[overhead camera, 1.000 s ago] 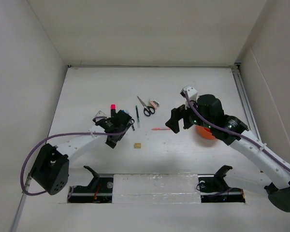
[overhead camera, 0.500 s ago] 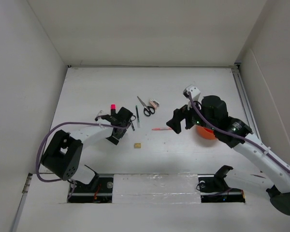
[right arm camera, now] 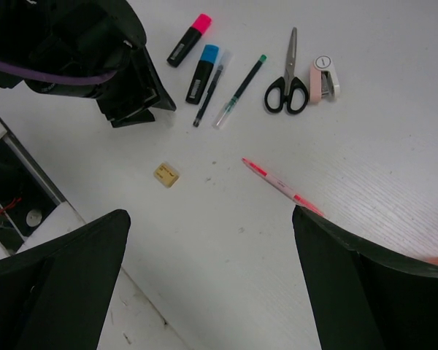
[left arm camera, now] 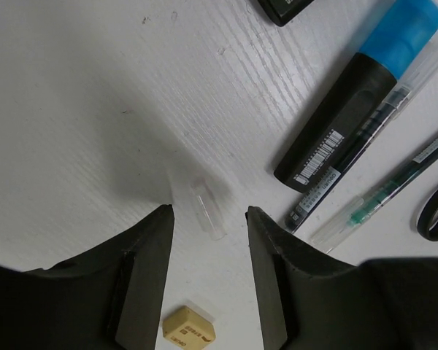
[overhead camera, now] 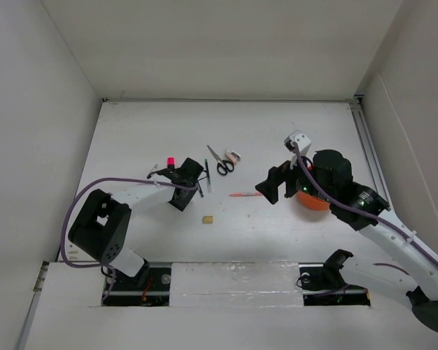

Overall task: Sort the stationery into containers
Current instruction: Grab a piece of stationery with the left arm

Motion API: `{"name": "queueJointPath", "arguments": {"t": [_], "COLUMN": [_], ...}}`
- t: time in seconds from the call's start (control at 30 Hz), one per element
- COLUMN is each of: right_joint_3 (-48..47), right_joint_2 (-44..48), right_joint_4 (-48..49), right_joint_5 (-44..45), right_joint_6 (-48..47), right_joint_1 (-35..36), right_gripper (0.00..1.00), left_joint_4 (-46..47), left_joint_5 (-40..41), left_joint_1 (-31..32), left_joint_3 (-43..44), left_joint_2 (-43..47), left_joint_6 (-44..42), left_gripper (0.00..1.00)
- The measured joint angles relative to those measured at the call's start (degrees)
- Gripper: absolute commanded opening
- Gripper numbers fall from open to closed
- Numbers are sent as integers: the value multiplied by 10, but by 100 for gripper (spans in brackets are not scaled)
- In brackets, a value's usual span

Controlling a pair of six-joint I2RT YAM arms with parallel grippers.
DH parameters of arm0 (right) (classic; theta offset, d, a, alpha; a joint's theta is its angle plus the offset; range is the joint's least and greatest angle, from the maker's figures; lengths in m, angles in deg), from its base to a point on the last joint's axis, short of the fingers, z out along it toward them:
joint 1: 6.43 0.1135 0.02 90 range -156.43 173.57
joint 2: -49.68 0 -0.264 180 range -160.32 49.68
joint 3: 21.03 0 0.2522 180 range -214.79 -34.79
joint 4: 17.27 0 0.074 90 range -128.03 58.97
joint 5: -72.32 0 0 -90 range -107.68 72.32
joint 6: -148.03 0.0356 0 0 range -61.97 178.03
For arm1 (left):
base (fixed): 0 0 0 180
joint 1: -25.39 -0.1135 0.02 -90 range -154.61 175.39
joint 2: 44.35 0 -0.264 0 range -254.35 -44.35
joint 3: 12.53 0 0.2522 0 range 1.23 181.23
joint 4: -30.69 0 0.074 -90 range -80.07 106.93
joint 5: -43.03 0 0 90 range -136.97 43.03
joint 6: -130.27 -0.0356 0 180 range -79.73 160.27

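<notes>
Since a second ago the left arm (overhead camera: pixel 135 197) has folded in toward the table. The left gripper (left arm camera: pixel 208 211) has crept closer to the pens with its jaws narrowing, and they now stand part open, pinching nothing. The right gripper (right arm camera: pixel 210 213) has backed toward the orange cup (overhead camera: pixel 312 205), which sits just behind it, mostly under the arm. Its jaws are spread wide and empty. None of the stationery has shifted.

Ahead of the right gripper lie the scissors (right arm camera: pixel 288 80), the red pen (right arm camera: pixel 281 186) and a pink-white piece (right arm camera: pixel 325 76). The blue marker (left arm camera: pixel 358 95) lies just ahead of the left gripper and carries a white barcode label (left arm camera: pixel 317 162) with digits too small to read. The dark pen (left arm camera: pixel 365 138) touching it has unreadable print. The eraser (left arm camera: pixel 188 332) shows in the gap between the left fingers, its dark lettering illegible. A tiny clear cap (left arm camera: pixel 206 208) lies between the fingertips, apart from both.
</notes>
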State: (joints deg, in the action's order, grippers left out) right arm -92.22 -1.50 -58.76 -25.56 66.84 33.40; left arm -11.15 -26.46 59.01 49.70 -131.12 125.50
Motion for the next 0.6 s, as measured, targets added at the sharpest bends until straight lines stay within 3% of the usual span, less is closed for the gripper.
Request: {"name": "queueJointPath", "arguments": {"t": [0.6], "right_joint_3": [12], "right_joint_2": [42], "right_joint_4": [13], "right_joint_5": [10], "right_joint_6": [6], "right_joint_1": [0], "right_gripper": [99], "left_joint_4": [-35], "left_joint_5": [-15], "left_joint_1": [0], "left_joint_3": [37], "left_joint_2": [-45], "left_joint_6": [-2], "left_gripper": [38]}}
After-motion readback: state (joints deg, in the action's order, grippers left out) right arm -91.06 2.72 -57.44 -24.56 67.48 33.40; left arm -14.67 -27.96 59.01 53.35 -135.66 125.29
